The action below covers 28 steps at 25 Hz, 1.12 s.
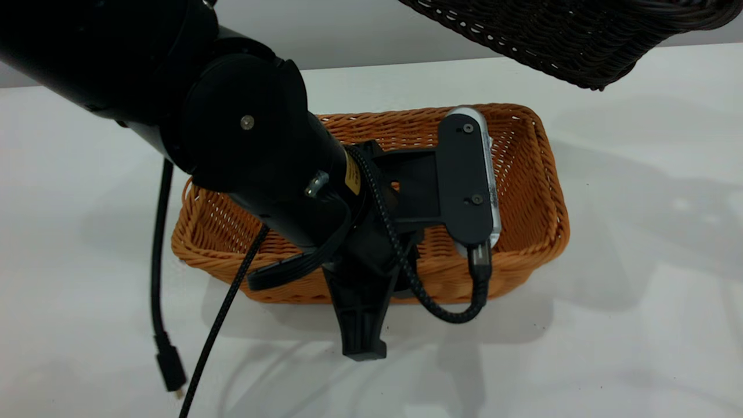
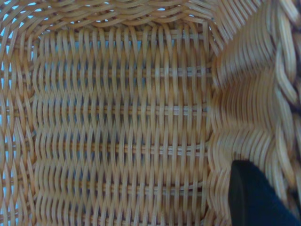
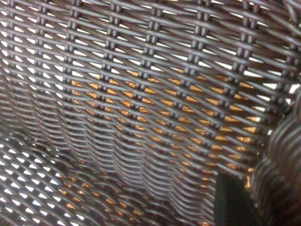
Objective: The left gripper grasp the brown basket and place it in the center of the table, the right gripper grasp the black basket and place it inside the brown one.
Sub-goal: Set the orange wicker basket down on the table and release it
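Two woven baskets share the scene over a smooth white table (image 1: pixel 638 232), which runs back to a pale wall. On the tabletop sits the brown basket (image 1: pixel 522 191), rectangular, orange-tan wicker with flared sides and a braided rim. The left gripper (image 1: pixel 365 290) reaches down over its near wall, one black finger (image 1: pixel 360 325) outside the wall and another finger (image 2: pixel 254 197) showing inside against the weave; they straddle the near wall, though I cannot tell if they press on it. A black-and-silver camera module (image 1: pixel 470 180) and braided cable (image 1: pixel 406 255) ride its wrist. High at the far right hangs the black basket (image 1: pixel 569 35), dark openwork wicker, off the table and tilted. The right gripper (image 3: pixel 235 202) shows only as a dark finger inside that basket's lattice; its grip cannot be made out.
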Tool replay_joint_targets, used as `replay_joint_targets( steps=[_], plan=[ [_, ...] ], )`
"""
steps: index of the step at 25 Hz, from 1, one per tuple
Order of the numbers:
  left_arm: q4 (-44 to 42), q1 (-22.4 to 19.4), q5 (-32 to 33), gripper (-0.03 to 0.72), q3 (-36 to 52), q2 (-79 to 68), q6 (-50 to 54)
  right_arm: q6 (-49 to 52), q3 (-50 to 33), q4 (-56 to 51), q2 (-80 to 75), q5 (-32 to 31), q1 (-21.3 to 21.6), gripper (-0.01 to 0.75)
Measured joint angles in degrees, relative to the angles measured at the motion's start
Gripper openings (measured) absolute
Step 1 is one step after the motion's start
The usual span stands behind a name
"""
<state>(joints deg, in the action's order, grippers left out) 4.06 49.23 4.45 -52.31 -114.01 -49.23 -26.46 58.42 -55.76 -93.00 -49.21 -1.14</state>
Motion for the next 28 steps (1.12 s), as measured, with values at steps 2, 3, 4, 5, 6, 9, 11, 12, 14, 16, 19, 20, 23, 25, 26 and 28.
replay_joint_targets(
  steps=[2, 3, 4, 5, 6, 9, 11, 12, 14, 16, 19, 20, 23, 25, 26, 28],
  plan=[
    [0.0, 0.0, 1.12, 0.089, 0.0, 0.0, -1.45, 0.0, 0.0, 0.26, 0.0, -0.33, 0.0, 0.227],
    [0.0, 0.0, 1.51, 0.089, 0.0, 0.0, -2.12, 0.0, 0.0, 0.28, 0.0, -0.47, 0.0, 0.227],
    [0.0, 0.0, 1.73, 0.091, 0.0, 0.0, -2.76, 0.0, 0.0, 0.28, 0.0, -0.54, 0.0, 0.227],
    [0.0, 0.0, 1.89, 0.102, 0.0, 0.07, -3.09, 0.0, 0.0, 0.28, 0.0, -0.54, 0.0, 0.227],
    [0.0, 0.0, 1.89, 0.117, 0.0, 0.07, -3.09, 0.0, 0.0, 0.28, 0.0, -0.54, 0.0, 0.227],
    [0.0, 0.0, 1.28, 0.23, 0.0, 0.07, -3.15, -0.05, 0.0, 0.28, 0.0, -0.54, 0.0, 0.227],
    [0.0, 0.0, 0.75, 0.338, 0.0, 0.07, -3.27, -0.05, 0.0, 0.28, 0.0, -0.54, 0.0, 0.227],
    [0.0, 0.0, 0.51, 0.389, 0.0, 0.07, -3.27, -0.05, 0.0, 0.28, 0.0, -0.54, 0.0, 0.227],
    [0.0, 0.0, 0.39, 0.469, 0.0, 0.07, -3.27, -0.05, 0.0, 0.28, 0.0, -0.49, 0.0, 0.227],
    [0.0, 0.0, 0.9, 0.522, 0.0, 0.08, -3.27, -0.05, 0.0, 0.28, 0.0, -0.49, 0.0, 0.227],
    [0.0, 0.0, 1.26, 0.554, 0.0, 0.13, -3.27, -0.05, 0.0, 0.28, 0.0, -0.69, 0.0, 0.227],
    [0.0, 0.0, 1.26, 0.555, 0.0, 0.26, -3.27, -0.05, 0.0, 0.28, 0.0, -0.96, 0.0, 0.227],
    [-0.25, 0.0, 1.48, 0.556, 0.0, 2.17, -3.27, -0.05, 0.0, 1.07, 0.0, -1.2, 0.0, 0.227],
    [-0.2, 0.04, 1.82, 0.557, 0.0, 4.06, -3.27, -0.05, 0.0, 1.12, 0.0, -1.06, 0.0, 0.227],
    [-0.11, 0.04, 2.65, 0.557, 0.0, 5.17, -3.2, -0.05, 0.0, 1.12, 0.0, -0.94, 0.0, 0.227],
    [-0.06, 0.04, 4.89, 0.557, 0.0, 7.27, -2.53, -0.05, 0.0, 1.12, 0.0, -0.94, 0.0, 0.227]
  ],
)
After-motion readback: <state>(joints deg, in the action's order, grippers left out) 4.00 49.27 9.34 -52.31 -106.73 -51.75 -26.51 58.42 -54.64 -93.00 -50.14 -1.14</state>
